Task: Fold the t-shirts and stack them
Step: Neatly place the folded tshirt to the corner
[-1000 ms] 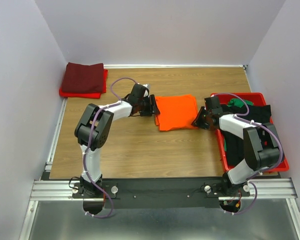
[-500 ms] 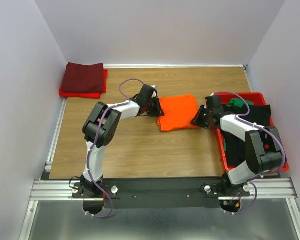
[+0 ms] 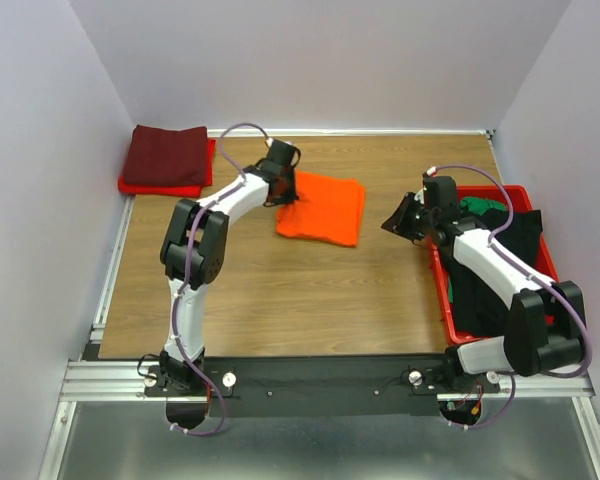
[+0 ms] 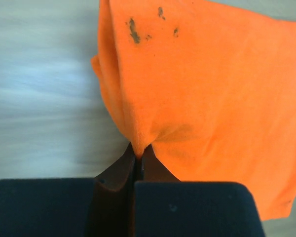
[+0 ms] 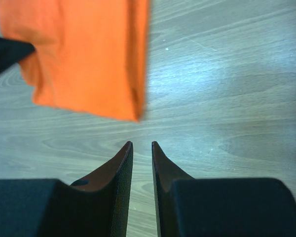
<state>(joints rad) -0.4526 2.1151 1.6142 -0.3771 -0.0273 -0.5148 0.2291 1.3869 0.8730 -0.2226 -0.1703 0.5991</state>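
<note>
Orange shirt (image 3: 325, 210) lies folded on the table (image 3: 280, 290), its left edge pinched in my closed left gripper (image 4: 138, 157), presumably for hauling to the maroon stack (image 3: 167, 156) at the far-left corner, while my right gripper (image 5: 141, 146) hangs empty nearby, jaws slightly parted.

Red tray (image 3: 515, 190) at right edge of wooden table (image 3: 300, 290)

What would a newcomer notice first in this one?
The bright orange t-shirt mid-table, its edge pinched by the left gripper. The right gripper hangs empty to its right, jaws slightly apart, near the red tray of dark shirts; a folded maroon-and-red stack sits far left.
</note>
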